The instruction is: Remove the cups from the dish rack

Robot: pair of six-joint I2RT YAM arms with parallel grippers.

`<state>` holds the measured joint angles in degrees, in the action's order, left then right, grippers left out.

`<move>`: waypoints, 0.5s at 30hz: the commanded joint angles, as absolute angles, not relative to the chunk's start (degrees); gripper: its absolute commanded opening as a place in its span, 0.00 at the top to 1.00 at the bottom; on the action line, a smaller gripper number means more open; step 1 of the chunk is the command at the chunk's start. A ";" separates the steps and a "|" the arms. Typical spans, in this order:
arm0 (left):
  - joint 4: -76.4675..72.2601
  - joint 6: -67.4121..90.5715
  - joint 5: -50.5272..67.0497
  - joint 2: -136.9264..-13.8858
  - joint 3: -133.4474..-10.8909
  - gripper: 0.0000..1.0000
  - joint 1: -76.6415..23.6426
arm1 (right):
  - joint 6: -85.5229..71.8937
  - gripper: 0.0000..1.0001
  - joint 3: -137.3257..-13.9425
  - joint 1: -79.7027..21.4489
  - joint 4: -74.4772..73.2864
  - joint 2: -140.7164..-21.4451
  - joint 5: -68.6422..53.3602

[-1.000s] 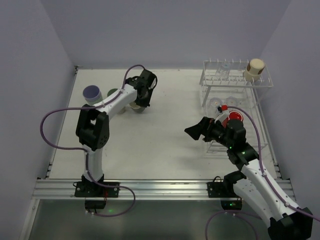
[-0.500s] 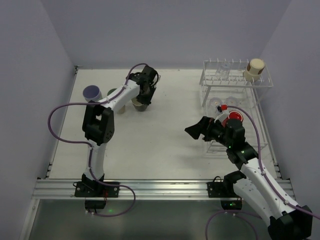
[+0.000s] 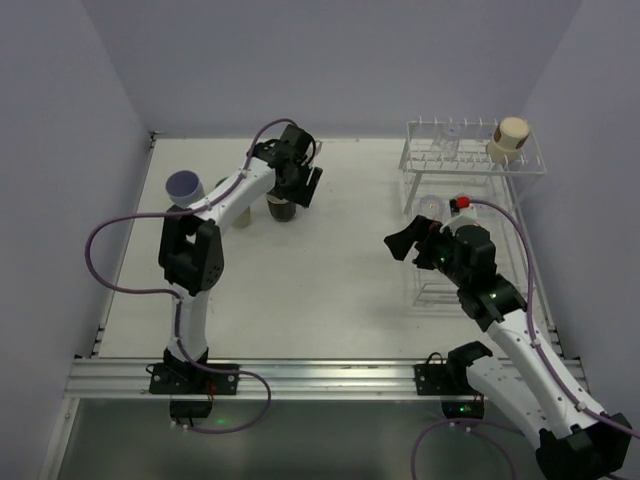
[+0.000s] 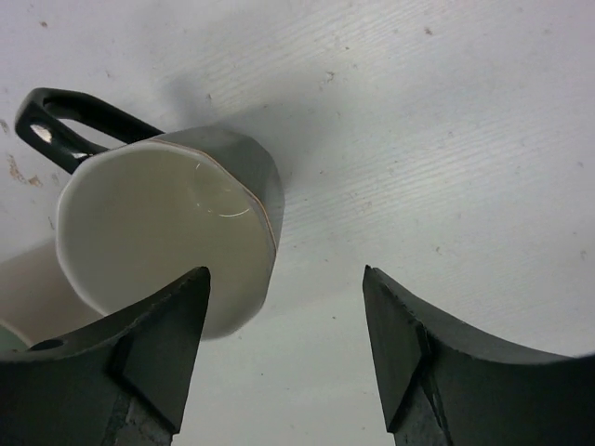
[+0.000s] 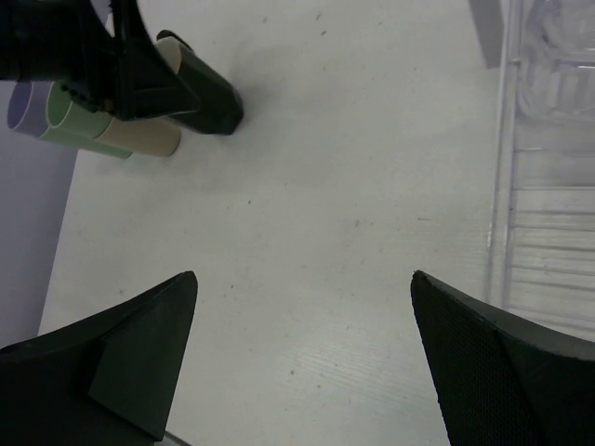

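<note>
The black mug [image 4: 167, 232], cream inside, stands on the table with its handle [image 4: 65, 125] pointing away. My left gripper [image 4: 286, 279] is open just above and beside it, holding nothing. From above, the black mug [image 3: 283, 211] sits under my left gripper [image 3: 308, 186], next to a beige tumbler [image 3: 184, 186]. The dish rack [image 3: 470, 170] stands at the right with a beige tumbler [image 3: 510, 138] on its top tier and a clear glass [image 3: 432, 205] below. My right gripper [image 3: 403, 243] hangs open and empty left of the rack.
In the right wrist view, lavender [image 5: 23, 107], green [image 5: 70, 121] and beige [image 5: 139, 137] tumblers stand in a row beside the black mug [image 5: 209, 93]. The rack's wires [image 5: 548, 186] run down the right edge. A spot of red [image 3: 462, 203] shows behind my right arm.
My left gripper has opened and let go of the black mug, which now stands on the table. My right gripper has shifted slightly up and right, staying open.
</note>
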<state>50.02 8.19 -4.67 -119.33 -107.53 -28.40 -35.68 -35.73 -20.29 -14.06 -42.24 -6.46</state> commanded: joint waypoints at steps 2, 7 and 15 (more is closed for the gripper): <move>44.23 9.84 -0.26 -106.63 -106.27 0.23 -30.93 | -31.12 0.01 -43.15 -20.04 -20.82 -41.40 10.26; 33.08 12.30 7.20 -89.67 -94.51 0.20 -36.03 | -29.45 0.04 -42.19 -15.48 -21.19 -41.74 18.54; 25.58 12.66 7.84 -65.77 -70.70 0.17 -40.25 | -27.69 0.01 -40.61 -2.82 -18.55 -48.33 20.83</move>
